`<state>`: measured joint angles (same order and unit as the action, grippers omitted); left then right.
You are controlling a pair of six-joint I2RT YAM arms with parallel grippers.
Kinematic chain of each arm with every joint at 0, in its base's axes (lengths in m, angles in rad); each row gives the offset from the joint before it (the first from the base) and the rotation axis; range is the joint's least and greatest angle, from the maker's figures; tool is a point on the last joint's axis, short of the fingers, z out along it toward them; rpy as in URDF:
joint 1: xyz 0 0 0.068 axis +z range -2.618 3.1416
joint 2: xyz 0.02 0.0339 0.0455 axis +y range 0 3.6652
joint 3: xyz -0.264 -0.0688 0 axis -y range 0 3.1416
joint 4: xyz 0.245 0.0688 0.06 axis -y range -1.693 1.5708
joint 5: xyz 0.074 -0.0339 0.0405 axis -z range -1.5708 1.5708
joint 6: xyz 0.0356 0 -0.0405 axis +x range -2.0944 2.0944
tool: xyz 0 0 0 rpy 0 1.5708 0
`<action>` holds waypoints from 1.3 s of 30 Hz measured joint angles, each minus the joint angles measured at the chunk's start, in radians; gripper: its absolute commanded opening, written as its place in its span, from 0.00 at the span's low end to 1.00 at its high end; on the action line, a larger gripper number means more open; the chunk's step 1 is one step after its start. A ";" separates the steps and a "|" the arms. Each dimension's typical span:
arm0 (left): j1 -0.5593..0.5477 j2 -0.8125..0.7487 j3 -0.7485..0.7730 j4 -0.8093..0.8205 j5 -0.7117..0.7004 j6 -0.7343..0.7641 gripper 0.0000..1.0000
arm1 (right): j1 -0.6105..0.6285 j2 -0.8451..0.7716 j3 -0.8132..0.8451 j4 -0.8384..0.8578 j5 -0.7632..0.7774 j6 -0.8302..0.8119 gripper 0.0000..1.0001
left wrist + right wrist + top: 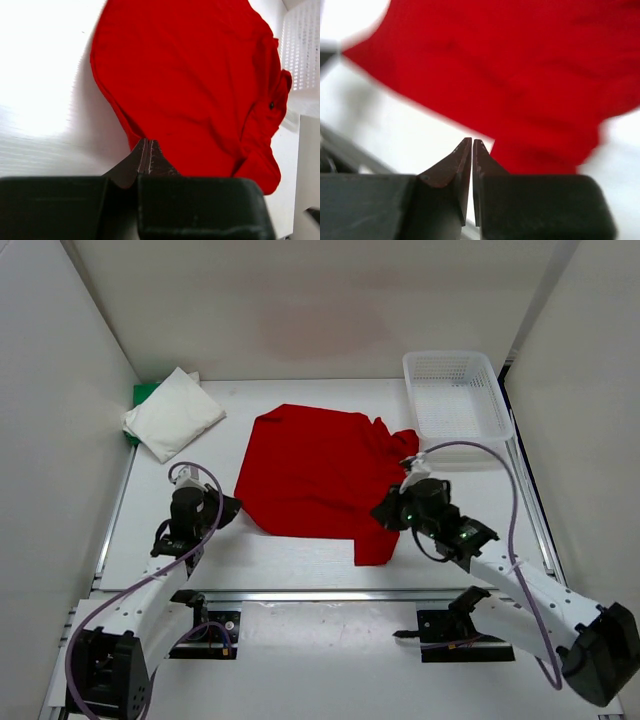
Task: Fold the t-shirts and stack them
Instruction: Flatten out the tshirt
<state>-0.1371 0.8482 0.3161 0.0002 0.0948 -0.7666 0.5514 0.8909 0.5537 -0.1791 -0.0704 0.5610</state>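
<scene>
Red t-shirt (pixel 315 470): lay spread, not yet folded, mid-table (pixel 300 560); long axis judged 9 to 3 o'clock in the top view, with the straight edge at 9 and the bunched end at 3, towards the basket (pixel 450 357)
White t-shirt (pixel 172 415): folded, at the far-left corner, resting on the green t-shirt (pixel 143 395), of which only an edge showed
Left gripper (pixel 148 147): fingers pressed together, tips at the near-left corner of the red cloth; could not tell whether any cloth was pinched
Right gripper (pixel 472 147): fingers all but together, a hairline slit between them and nothing in it; tips over bare table beside the near-right flap
Bearing, left: the cloth lay from 12 to 3 o'clock of the tips, touching or just beside
Bearing, right: the cloth lay from 7 to 12 o'clock of the tips, near but apart
Nearer arm: left, by judgement
Requirement: either gripper would have to open before taking an edge; a fold across the long axis looked the likely step
</scene>
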 measured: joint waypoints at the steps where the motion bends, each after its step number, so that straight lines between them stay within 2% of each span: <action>1: -0.009 0.003 0.000 0.007 0.000 0.000 0.00 | 0.065 0.015 0.003 -0.010 0.030 -0.011 0.03; 4: -0.033 0.018 0.000 0.026 0.000 0.005 0.00 | 0.220 0.105 0.003 -0.055 0.088 -0.033 0.12; 6: -0.044 0.025 -0.004 0.038 0.000 0.007 0.00 | 0.279 0.203 0.002 -0.087 0.120 -0.042 0.26; 10: -0.043 0.027 -0.027 0.056 0.006 0.007 0.00 | 0.358 0.328 0.005 -0.150 0.186 -0.053 0.37; 21: -0.021 0.030 -0.048 0.076 0.032 0.007 0.00 | 0.505 0.457 0.113 -0.191 0.327 -0.037 0.38; 27: -0.022 0.031 -0.050 0.084 0.038 0.007 0.00 | 0.522 0.510 0.120 -0.193 0.357 -0.019 0.38; 28: -0.022 0.031 -0.052 0.085 0.039 0.007 0.00 | 0.522 0.516 0.123 -0.191 0.362 -0.017 0.37; 31: -0.022 0.031 -0.059 0.087 0.043 0.007 0.00 | 0.519 0.523 0.125 -0.184 0.372 -0.015 0.21; 33: -0.022 0.031 -0.061 0.087 0.045 0.007 0.00 | 0.514 0.529 0.127 -0.180 0.381 -0.011 0.07; 35: -0.022 0.031 -0.061 0.087 0.045 0.007 0.00 | 0.514 0.534 0.132 -0.182 0.396 -0.003 0.01; 39: -0.037 0.031 -0.059 0.084 0.044 0.008 0.00 | 0.513 0.510 0.137 -0.214 0.423 0.003 0.00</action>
<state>-0.1745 0.8791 0.2569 0.0845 0.1390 -0.7589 1.0649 1.4014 0.6903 -0.3935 0.3531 0.5644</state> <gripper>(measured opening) 0.028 0.013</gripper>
